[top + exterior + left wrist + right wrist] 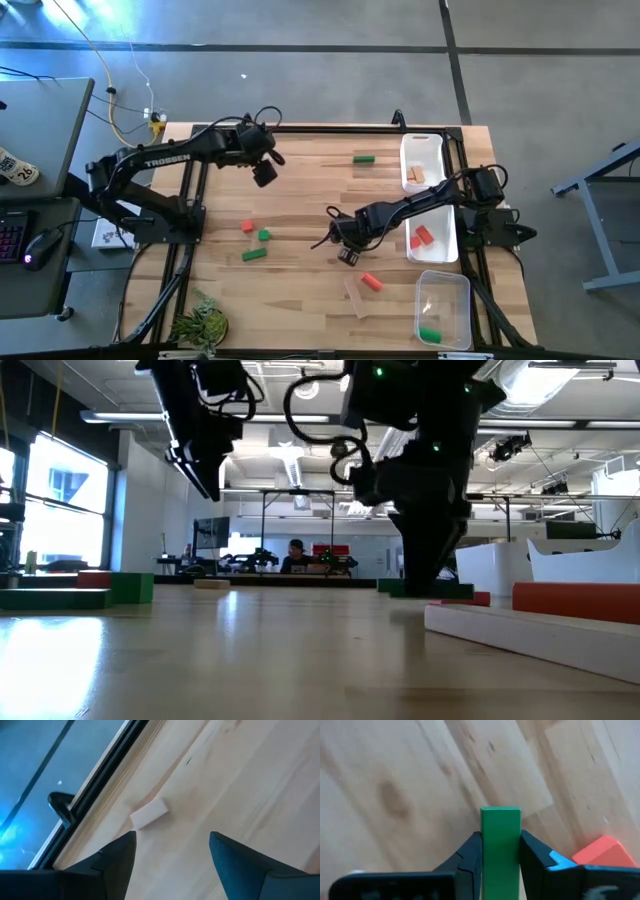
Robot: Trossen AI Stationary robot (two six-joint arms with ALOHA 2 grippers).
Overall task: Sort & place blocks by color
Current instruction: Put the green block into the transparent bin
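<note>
- High view: the right gripper point(347, 249) sat low over the middle of the table, its block hidden under the wrist. The clear tray point(463, 312), which held a green block point(429, 334), lay off to the gripper's outer side, toward the near right corner; the white tray point(428, 212) with a red block point(422, 236) was nearer, just beside the forearm. The right arm was plainly the closer one to both. The left gripper point(266, 170) hung apart, up the table near the far edge.
- Low view: the right gripper point(432, 575) was down at the tabletop. Whether its block had left the wood could not be told there.
- Left wrist view: the left fingers point(117, 857) stood wide apart with nothing between them. A tan block point(149, 814) lay ahead of the jaws on bare wood, beside the table's frame rail, its long axis roughly crosswise to the fingers' reach.
- Right wrist view: the jaws pinched a green bar point(500, 847) across its narrow width. Its long axis ran straight out ahead along the fingers, its end poking past the tips. A red bar point(601, 851) lay just outside one finger, apart from the green one. The next move, I judged, was a lift and a swing toward the clear tray.
</note>
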